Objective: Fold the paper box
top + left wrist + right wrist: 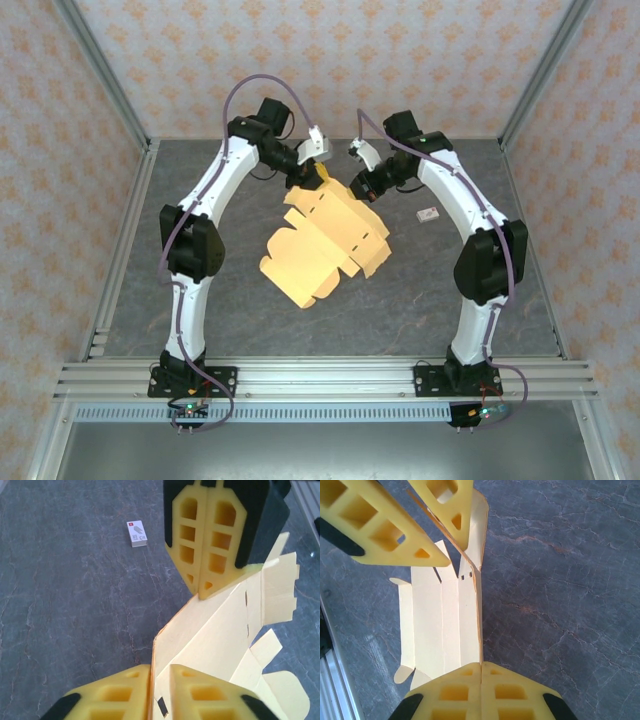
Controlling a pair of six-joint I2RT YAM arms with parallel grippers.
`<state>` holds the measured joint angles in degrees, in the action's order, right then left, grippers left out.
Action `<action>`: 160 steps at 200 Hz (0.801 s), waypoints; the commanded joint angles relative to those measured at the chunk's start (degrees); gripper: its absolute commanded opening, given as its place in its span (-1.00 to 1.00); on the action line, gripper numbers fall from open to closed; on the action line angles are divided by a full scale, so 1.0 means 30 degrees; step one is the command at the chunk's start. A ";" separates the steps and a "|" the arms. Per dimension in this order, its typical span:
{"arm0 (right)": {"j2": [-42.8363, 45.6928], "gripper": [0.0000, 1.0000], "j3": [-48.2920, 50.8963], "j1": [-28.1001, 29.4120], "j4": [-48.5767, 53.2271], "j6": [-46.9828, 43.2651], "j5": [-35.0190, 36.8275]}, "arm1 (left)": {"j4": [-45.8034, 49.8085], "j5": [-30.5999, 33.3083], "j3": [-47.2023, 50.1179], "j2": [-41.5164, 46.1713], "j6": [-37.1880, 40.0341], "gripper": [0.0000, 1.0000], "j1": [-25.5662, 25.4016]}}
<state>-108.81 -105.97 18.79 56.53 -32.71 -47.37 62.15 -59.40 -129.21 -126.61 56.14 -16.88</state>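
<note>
The paper box (320, 245) is a flat orange-tan die-cut sheet, held tilted above the dark table at the far centre, its flaps hanging toward me. My right gripper (362, 185) is shut on the sheet's upper edge, and in the right wrist view its pads (481, 665) meet with the pale sheet (445, 625) running into the seam. My left gripper (308, 178) straddles a folded corner of the sheet (220, 630). Its fingers (160, 667) keep a narrow gap, with the card's edge lying against one pad. The right gripper (200, 595) pinches the sheet just opposite.
A small white card (428, 213) lies on the table right of the right gripper, also seen as a white card (136, 533) in the left wrist view. Aluminium rails (310, 375) run along the near edge, and patterned walls close in the sides and back.
</note>
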 commanded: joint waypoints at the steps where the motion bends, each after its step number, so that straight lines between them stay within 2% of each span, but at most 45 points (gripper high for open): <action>1: 0.1143 -1.00 0.0222 0.0127 -0.0630 -0.0270 0.0118 | 0.0822 -0.0197 -0.0667 -0.0249 0.0459 -0.75 -0.0143; 29: 0.1409 -1.00 0.0493 0.0153 -0.0618 -0.0347 0.0214 | 0.1236 -0.0222 -0.0857 -0.0223 0.0948 -1.00 -0.0143; 35: 0.1460 -1.00 0.0594 0.0154 -0.0527 -0.0462 0.0293 | 0.1449 -0.0254 -0.0917 -0.0192 0.1203 -1.00 -0.0136; 59: 0.1846 -0.61 0.1282 0.0150 -0.0453 -0.0886 0.0643 | 0.2177 -0.0327 -0.0964 -0.0077 0.2308 -1.00 -0.0136; 78: 0.1988 -0.46 0.1655 0.0153 -0.0507 -0.1013 0.0889 | 0.2369 -0.0299 -0.0956 -0.0054 0.2644 -1.00 -0.0142; 137: 0.2025 -0.28 0.2879 0.0422 -0.0880 -0.1497 0.1650 | 0.2297 -0.0328 -0.0957 0.0012 0.2790 -1.00 -0.0128; 160: 0.1682 -0.32 0.2792 0.0631 -0.1067 -0.1543 0.1935 | 0.2256 -0.0385 -0.0964 -0.0016 0.2791 -1.00 -0.0132</action>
<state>-104.29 -97.62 19.75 54.96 -35.88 -43.05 67.05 -59.59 -130.34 -126.61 63.16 -16.91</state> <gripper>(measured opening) 0.355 0.049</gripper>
